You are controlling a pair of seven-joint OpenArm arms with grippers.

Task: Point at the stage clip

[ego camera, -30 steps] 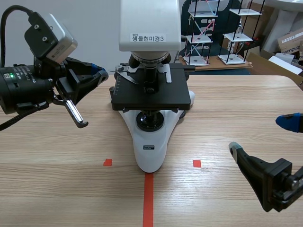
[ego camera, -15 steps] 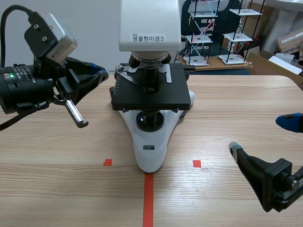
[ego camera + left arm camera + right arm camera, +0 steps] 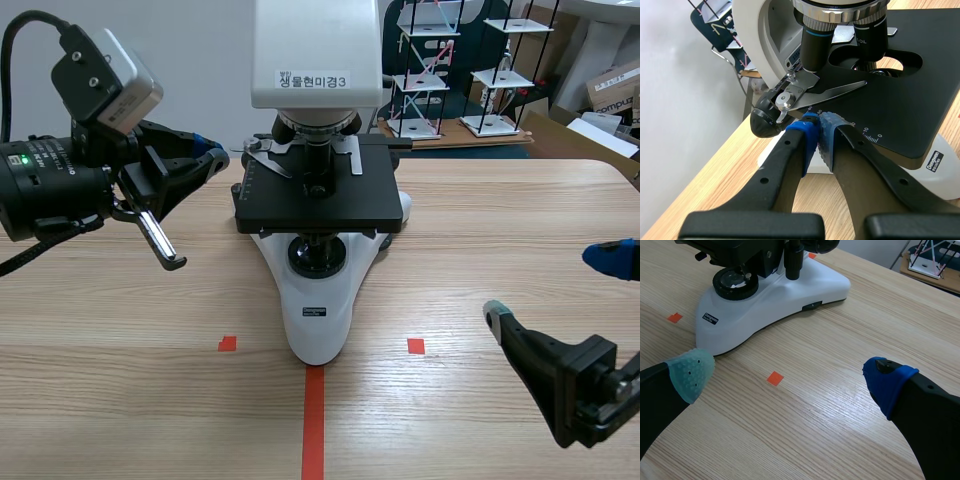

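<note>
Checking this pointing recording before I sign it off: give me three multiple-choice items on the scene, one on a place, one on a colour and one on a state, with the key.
1. Where are the left gripper tips?
A) at the edge of the stage, beside the stage clip
B) on the white base
C) over the tape line

2. What colour is the stage?
A) white
B) black
C) red

3. How does the right gripper stand?
A) shut on a slide
B) shut on nothing
C) open

Key: 1A, its closed pads sit just short of the clip's pivot end. 2B, the platform is plainly black. 3C, its fingers stand wide apart with nothing between them.
</note>
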